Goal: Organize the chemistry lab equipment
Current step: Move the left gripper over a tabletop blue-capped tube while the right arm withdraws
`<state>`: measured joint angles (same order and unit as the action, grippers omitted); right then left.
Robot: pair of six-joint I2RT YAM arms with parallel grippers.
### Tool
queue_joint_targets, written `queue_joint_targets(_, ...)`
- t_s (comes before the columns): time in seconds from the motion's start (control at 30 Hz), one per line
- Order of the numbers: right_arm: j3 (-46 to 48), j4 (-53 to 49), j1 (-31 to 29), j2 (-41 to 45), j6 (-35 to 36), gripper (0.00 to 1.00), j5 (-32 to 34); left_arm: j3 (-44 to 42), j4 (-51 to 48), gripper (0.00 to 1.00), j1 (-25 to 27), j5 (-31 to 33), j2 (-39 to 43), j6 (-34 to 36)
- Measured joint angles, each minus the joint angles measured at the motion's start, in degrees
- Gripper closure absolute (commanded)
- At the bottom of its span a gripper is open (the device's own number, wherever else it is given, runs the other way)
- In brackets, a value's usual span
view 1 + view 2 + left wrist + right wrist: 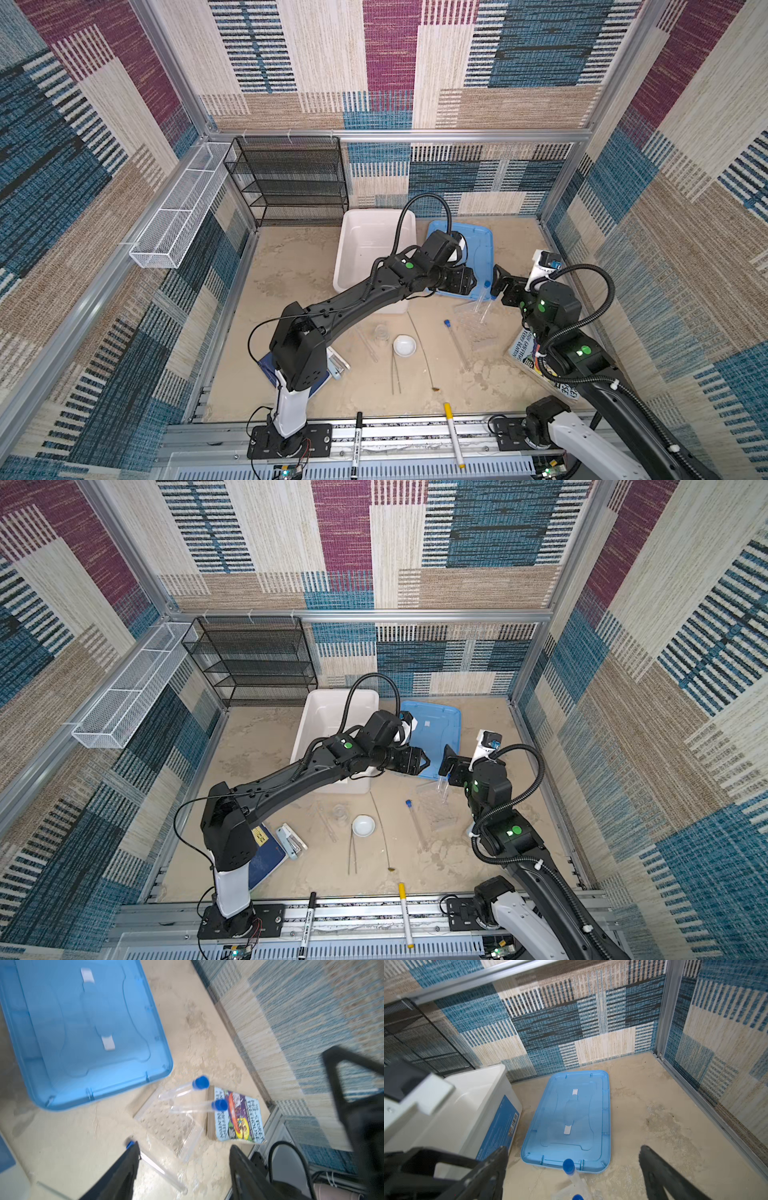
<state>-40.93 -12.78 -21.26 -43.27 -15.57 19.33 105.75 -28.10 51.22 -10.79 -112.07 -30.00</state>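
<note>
- Centrally, the rack (478,328) lies on the table (299,266), right of middle and just in front of the blue lid (478,245).
- Two tubes (484,297) stand in the rack's far end, caps up.
- The third tube (457,347) lies flat on the table just left of the rack, its cap toward the lid.
- The dish (404,345) sits left of that tube, apart from it. The beaker (380,331) is just beside the dish, and the rod (368,345) lies just left of the beaker.
- The tweezers (395,374) lie in front of the dish. The spoon (422,353) runs past the dish's right side, front to back.
- The left gripper (427,761) hangs over the lid's near edge, just left of the standing tubes' caps. Its jaws are apart with nothing between them.
- The right gripper (448,762) hangs just right of the same caps, with its jaws spread wide and empty.
- Neither gripper touches the tubes.
- A white bin (374,237) stands left of the lid.
- A book (519,350) lies at the rack's right.
</note>
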Motion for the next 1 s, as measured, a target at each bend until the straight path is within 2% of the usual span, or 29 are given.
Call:
queue_joint_targets(0.1, -2.1, -0.8, 0.0, -2.3, 0.5, 0.01, -1.6, 9.5, -5.6, 0.33, -0.2, 0.0, -4.7, 0.0)
queue_joint_targets(0.23, -4.4, -2.3, 0.0, -4.9, 0.8, 0.01, -4.0, 17.2, -12.3, 0.33, -0.6, -0.1, -9.0, 0.5)
queue_joint_targets(0.37, -5.0, -2.8, 0.0, -4.3, 0.3, 0.01, -5.6, 20.0, -15.9, 0.35, -2.3, -1.4, -10.9, 2.8)
queue_joint_targets(0.47, -4.9, -4.1, 0.0, -3.7, -0.3, 0.01, -5.7, 21.6, -18.3, 0.45, -3.4, -1.5, -11.4, 5.4)
queue_joint_targets(0.6, -10.0, -8.4, 0.0, -6.5, -2.0, 0.01, -3.4, 23.1, -21.1, 0.45, -3.9, -3.0, -11.5, 6.0)
queue_joint_targets(0.73, -10.3, -8.3, 0.0, -6.5, -4.7, 0.0, -2.3, 17.0, -22.1, 0.5, -1.7, -0.9, -8.4, 5.0)
queue_joint_targets(0.93, -1.7, -7.6, 0.1, 4.6, -9.0, 0.0, -4.3, -6.9, -14.3, 0.52, 2.3, 5.4, 0.6, 1.0)
queue_joint_targets(1.0, -1.7, -7.6, 0.1, 7.1, -9.8, 0.0, -5.6, -10.3, -12.0, 0.52, 3.1, 6.4, 2.1, 0.0)
